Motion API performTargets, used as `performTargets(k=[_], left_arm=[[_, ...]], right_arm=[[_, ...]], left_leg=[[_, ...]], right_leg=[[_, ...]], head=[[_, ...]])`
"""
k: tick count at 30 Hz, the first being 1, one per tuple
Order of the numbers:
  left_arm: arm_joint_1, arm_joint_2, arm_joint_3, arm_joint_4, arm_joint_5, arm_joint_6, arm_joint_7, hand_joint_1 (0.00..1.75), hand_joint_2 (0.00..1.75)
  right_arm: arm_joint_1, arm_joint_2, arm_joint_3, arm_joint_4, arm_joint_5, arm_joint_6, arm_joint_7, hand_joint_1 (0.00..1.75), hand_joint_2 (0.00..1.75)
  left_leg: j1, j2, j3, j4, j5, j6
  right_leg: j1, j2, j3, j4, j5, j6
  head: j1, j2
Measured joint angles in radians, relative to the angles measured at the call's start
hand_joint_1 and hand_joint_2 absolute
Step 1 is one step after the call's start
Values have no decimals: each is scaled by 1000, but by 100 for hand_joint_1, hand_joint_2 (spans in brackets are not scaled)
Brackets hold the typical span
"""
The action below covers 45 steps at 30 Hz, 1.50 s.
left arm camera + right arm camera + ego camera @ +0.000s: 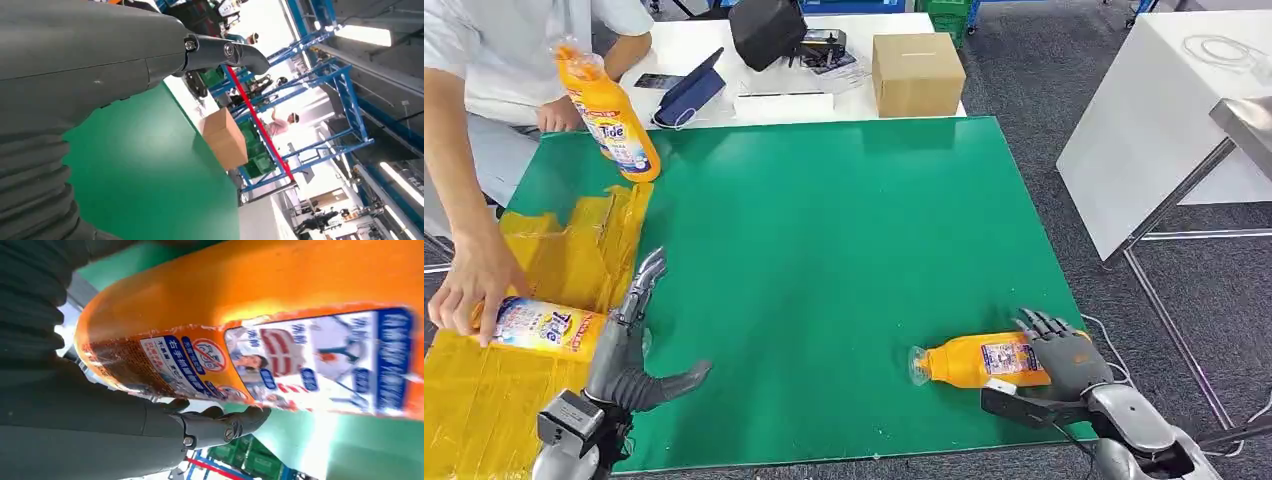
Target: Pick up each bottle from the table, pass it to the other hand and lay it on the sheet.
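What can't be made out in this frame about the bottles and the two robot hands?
- Right robot hand: head view hides its thumb behind the lying bottle; whether it grips firmly is unclear.
- Left robot hand: its wrist view is partly grey cover.
- Bottle on the sheet: one end covered by a person's hand.
- Label print: partly blurred in the right wrist view.

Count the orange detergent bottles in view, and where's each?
3. One orange Tide bottle standing at the mat's far left corner; one lying on the yellow sheet under the person's hand; one lying by the right hand.

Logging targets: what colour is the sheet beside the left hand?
Yellow sheet, clearest in head view.
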Motion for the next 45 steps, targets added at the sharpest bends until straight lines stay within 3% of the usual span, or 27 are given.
performTargets(k=[12,19,24,28,32,38,45], left_arm=[[-7,0,0,19,2,-5,6,0,175],[-26,-3,-4,45,51,-85,47,0,175],[-32,-3,-29,66,36,-132,89,0,175],[-41,-3,-78,66,32,-159,100,0,175],[-52,-3,-110,66,35,-163,103,0,175],[-99,-1,-171,76,64,-193,122,0,175],[-137,0,-211,97,72,-193,129,0,175]], right_arm=[[-26,-10,11,15,12,7,6,175,175],[-68,6,35,48,35,-25,-5,175,175],[-82,115,35,57,-9,-236,-37,175,175],[-100,215,30,52,-61,-334,-93,175,175],[-111,274,24,45,-85,-356,-119,175,175],[-130,371,2,32,-247,-438,-236,175,175],[-149,430,2,31,-280,-439,-249,175,175]], left_leg=[[0,0,0,0,0,0],[0,1,1,0,0,0],[1,1,1,0,0,0],[1,1,1,0,0,0],[1,1,1,0,0,0],[0,1,1,0,0,0],[0,1,1,0,1,0]], right_leg=[[0,0,0,0,0,0],[0,1,1,0,0,0],[1,1,1,1,1,1],[1,1,0,1,0,1],[1,1,0,1,0,1],[0,1,0,1,1,1],[0,1,1,1,1,1]], head=[[0,0],[0,0],[0,0],[0,0],[0,0],[0,0],[0,0]])
